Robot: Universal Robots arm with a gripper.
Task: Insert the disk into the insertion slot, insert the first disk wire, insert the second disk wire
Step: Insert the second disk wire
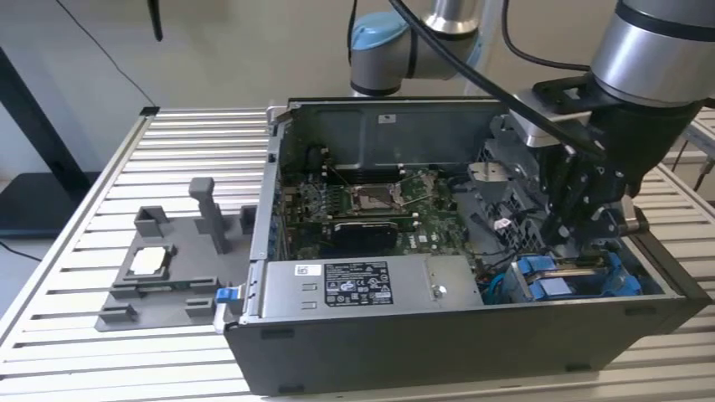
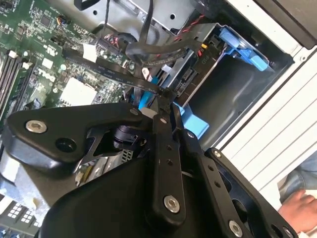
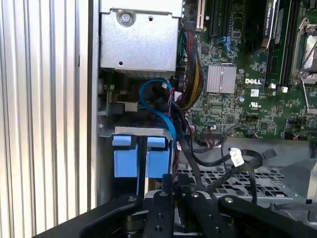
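My gripper hangs inside the open computer case, just above the insertion slot, a dark cage with blue plastic edges at the case's corner on the exterior view's right. In the second wrist view the gripper is shut, its tips pinching the end of a flat black disk wire that runs back toward the motherboard. Blue carrier pieces sit in the slot. I cannot make out the disk's grey body. A blue wire loops past the cage, and the gripper stands right beside it.
The grey power supply box with a white sticker fills the case's front. The motherboard lies behind it. A grey fixture with a small silver part stands on the slatted table on the exterior view's left. A person's hand rests beyond the case.
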